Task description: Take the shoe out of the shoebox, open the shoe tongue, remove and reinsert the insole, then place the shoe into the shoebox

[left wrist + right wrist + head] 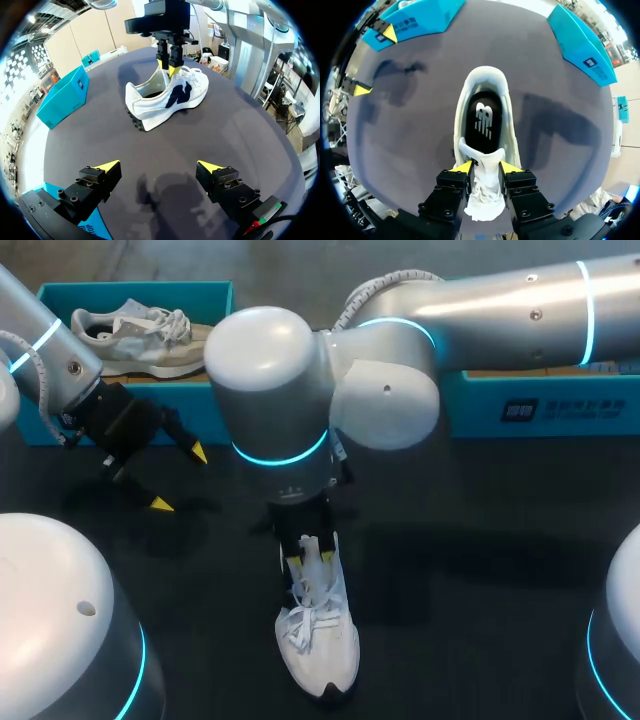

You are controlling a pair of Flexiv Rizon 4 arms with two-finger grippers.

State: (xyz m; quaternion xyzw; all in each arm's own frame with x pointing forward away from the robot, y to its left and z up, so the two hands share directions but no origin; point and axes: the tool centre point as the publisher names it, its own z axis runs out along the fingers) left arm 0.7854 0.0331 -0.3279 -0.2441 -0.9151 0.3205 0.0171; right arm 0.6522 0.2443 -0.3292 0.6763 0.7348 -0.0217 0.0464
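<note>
- The white shoe point(318, 645) stood outside the box, sole down, near the middle of the dark surface point(480, 570).
- Its tongue point(482, 155) was pinched between the fingers of the right gripper point(486, 167), which came down from above at the lace end. The dark insole point(482, 122) showed in the opening behind it.
- The step in hand looked like opening the tongue. A slow pull up and toward the toe would suit, so the shoe neither lifts nor tips (nothing pinned it down).
- The left gripper point(159, 167) hovered with its fingers wide apart and nothing between them, well apart from the shoe. Bracing the heel with it would likely help.
- The blue shoebox point(60, 290) at the far left held a second shoe point(140, 335), and another blue box point(540, 405) lay at the far right.
</note>
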